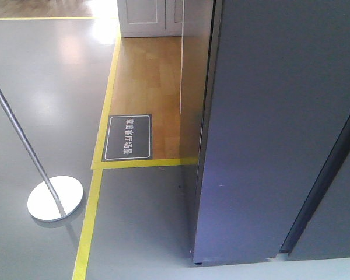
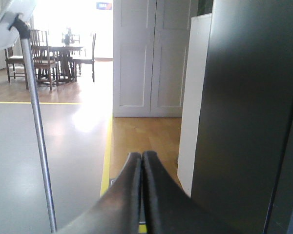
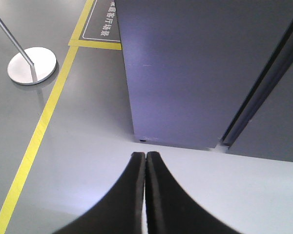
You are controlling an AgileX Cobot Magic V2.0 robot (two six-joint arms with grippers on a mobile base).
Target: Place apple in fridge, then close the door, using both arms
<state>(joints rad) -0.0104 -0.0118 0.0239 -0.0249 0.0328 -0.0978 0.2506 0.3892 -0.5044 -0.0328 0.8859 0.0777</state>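
The fridge point(image 1: 268, 146) is a tall dark grey block filling the right of the front view. A black seam point(image 1: 321, 186) runs down its face, and the door point(image 1: 338, 227) lies flush beside it. No white lining shows. The apple is out of view in every frame. My left gripper point(image 2: 141, 155) is shut with nothing in it, level with the fridge point(image 2: 244, 122) on its right. My right gripper point(image 3: 145, 155) is shut and empty above grey floor, a short way in front of the fridge's foot point(image 3: 185, 73). Neither arm shows in the front view.
A metal pole on a round base point(image 1: 54, 198) stands left of the fridge, also in the right wrist view as the base point(image 3: 31, 65). Yellow floor tape point(image 1: 87, 227) borders a wood floor with a dark sign point(image 1: 127, 137). White cupboard doors point(image 2: 146, 58) and dining chairs point(image 2: 53, 53) stand farther back.
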